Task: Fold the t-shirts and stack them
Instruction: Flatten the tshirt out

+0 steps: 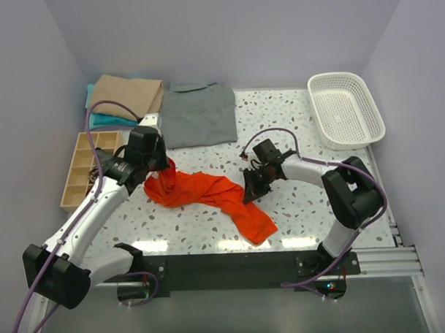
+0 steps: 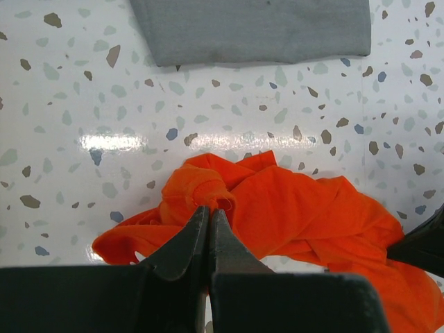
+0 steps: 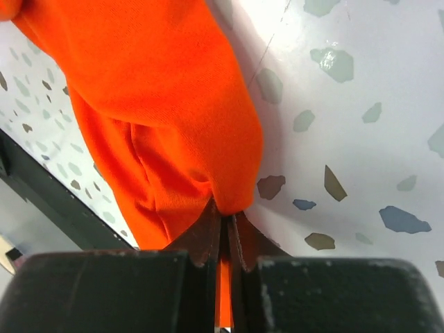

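My left gripper (image 2: 209, 220) is pinched tight on a bunched fold of the orange-red t-shirt (image 1: 209, 192), which lies crumpled on the table (image 1: 304, 200) in front of the grey t-shirt (image 1: 197, 114). My right gripper (image 3: 225, 220) is clamped on the other side, probably a hem. I should lift both ends evenly and draw them apart gently to spread it flat.

Teal shirt (image 1: 104, 121) mostly hidden beneath tan shirt (image 1: 128, 93); grey shirt (image 2: 257, 31) cut by upper edge; tray (image 1: 68, 183) contents indistinct.
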You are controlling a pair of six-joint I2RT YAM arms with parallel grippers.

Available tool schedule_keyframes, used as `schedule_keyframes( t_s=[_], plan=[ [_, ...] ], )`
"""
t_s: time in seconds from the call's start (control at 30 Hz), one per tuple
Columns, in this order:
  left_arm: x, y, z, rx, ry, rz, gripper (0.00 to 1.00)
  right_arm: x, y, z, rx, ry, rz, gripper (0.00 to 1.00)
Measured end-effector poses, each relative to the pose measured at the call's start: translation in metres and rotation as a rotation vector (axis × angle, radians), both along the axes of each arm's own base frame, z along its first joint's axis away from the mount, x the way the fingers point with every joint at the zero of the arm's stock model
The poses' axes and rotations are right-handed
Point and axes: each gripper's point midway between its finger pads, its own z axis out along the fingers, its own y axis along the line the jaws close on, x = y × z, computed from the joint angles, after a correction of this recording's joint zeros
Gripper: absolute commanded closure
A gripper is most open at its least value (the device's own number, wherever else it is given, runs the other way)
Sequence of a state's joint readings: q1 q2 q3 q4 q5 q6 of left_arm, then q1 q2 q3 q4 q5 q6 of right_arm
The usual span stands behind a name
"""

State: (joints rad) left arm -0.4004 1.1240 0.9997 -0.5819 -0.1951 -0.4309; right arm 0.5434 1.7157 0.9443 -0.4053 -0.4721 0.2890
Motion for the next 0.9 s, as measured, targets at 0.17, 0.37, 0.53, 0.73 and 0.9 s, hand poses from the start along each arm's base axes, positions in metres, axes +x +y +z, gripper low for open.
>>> schedule_keyframes(
  t_s=[0.17, 0.37, 0.53, 0.73, 0.9],
  plan=[
    [0.003, -0.003, -0.001, -0.002, -0.001, -0.010, 1.00, 0.005, -0.006, 0.012, -0.033, -0.046, -0.008, 1.00],
    [0.023, -0.010, 0.044, -0.017, -0.082, -0.039, 1.00, 0.064, -0.019, 0.140, -0.079, -0.434, -0.069, 0.97],
    [0.045, -0.018, 0.153, -0.080, -0.313, -0.068, 1.00, 0.098, -0.036, 0.293, -0.040, -0.819, -0.174, 0.97],
    [0.028, -0.009, 0.218, -0.113, -0.475, -0.073, 1.00, 0.071, -0.073, 0.329, -0.081, -0.919, -0.231, 0.89],
    [-0.003, 0.010, 0.197, -0.101, -0.466, -0.035, 1.00, 0.036, -0.101, 0.268, -0.202, -0.788, -0.216, 0.74]
  ],
)
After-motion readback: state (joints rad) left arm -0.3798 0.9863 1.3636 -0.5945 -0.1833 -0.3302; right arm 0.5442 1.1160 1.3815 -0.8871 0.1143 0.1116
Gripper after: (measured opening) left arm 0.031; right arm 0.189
